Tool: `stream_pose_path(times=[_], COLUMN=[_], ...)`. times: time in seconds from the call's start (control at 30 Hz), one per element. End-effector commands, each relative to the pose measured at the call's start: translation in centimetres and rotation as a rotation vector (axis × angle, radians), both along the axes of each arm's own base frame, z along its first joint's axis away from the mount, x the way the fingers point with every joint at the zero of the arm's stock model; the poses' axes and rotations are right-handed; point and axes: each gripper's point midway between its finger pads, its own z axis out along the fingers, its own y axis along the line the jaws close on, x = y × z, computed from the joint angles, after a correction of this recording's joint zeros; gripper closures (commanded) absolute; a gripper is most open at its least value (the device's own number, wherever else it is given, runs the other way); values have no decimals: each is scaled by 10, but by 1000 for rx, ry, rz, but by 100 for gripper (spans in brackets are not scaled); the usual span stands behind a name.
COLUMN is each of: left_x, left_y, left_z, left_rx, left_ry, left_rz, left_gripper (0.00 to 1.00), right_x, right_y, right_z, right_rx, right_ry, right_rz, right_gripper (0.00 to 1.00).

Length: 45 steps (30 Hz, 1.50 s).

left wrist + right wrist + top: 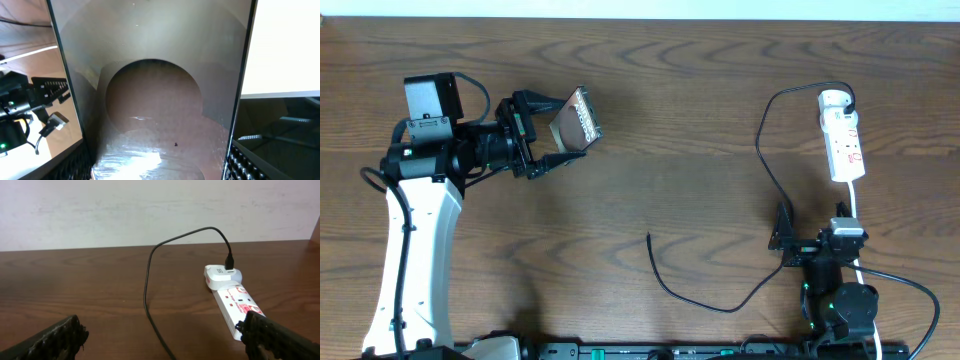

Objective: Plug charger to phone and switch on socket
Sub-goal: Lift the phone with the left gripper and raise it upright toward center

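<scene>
Dark wood counter (680, 120), pale wall behind. L pincer (563, 130) grips the phone (576, 120) by its two long edges and holds it tilted above the counter, far left. R pincer (162, 332) is wide open w/ nothing in it, low at the right. The socket (844, 145) lies far right. The charger (758, 150) runs from its adapter (834, 100) on the socket down to a free tip (649, 237) near the middle, well apart from the phone.

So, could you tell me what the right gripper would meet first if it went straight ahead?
Either the wall behind or, as its height is unclear, the charger, whose cable runs across the table between the open fingers of the right gripper; the socket lies off to the right.
</scene>
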Motion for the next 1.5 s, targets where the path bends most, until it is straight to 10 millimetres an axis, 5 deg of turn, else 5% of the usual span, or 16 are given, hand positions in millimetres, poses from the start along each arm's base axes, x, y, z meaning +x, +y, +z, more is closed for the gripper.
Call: stream_pose_path(times=[0.0, 0.3, 0.57, 0.83, 1.13, 1.47], left_x=[1, 8, -24, -51, -54, -44], left_y=[0, 21, 71, 107, 105, 94], left_z=[16, -18, -86, -127, -153, -158], left_rx=[18, 253, 656, 888, 879, 813], left_ry=[-85, -131, 92, 254, 324, 294], left_rz=[-16, 27, 52, 39, -29, -59], left_gripper=[93, 93, 93, 93, 93, 93], right_x=[0, 0, 0, 0, 0, -6], right_y=[1, 1, 1, 1, 3, 44], right_z=[0, 0, 0, 0, 3, 25], right_rx=[-12, -12, -12, -12, -6, 83], right_ry=[-1, -1, -1, -1, -13, -88], right_rz=[4, 4, 4, 4, 14, 257], right_gripper=[1, 1, 1, 1, 1, 1])
